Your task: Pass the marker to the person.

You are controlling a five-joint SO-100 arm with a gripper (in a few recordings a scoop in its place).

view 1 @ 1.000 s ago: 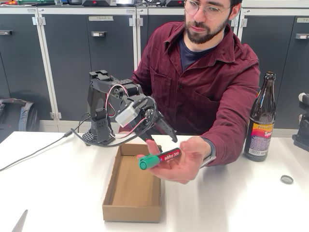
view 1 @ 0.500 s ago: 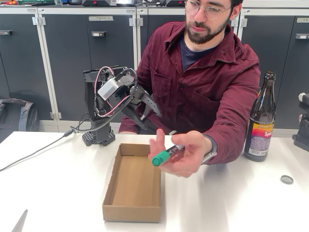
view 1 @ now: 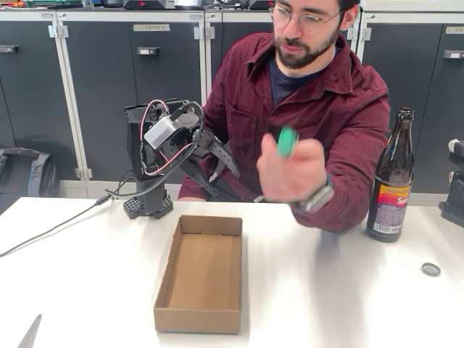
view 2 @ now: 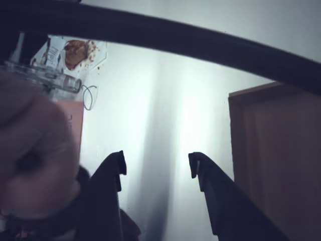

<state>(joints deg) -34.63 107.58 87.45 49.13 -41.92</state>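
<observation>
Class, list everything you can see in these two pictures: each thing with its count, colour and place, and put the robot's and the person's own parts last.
Marker: one, green end showing, raised in the person's hand.
Cardboard box: one, brown, open, middle of the table.
Bottle: one, brown glass, upright at the right.
Bottle cap: one, grey, on the table right of the bottle.
Table: one, white.
Cabinets: dark grey, behind.
Person: one, maroon shirt, behind the table.
Hand: raised, blurred.
Gripper: one, black, open, above the table left of the hand.

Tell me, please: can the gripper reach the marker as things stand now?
Probably not. The marker is in the person's raised hand, closed around it with the green cap poking out. The gripper is open and empty, folded back near its base, apart from the hand.
</observation>
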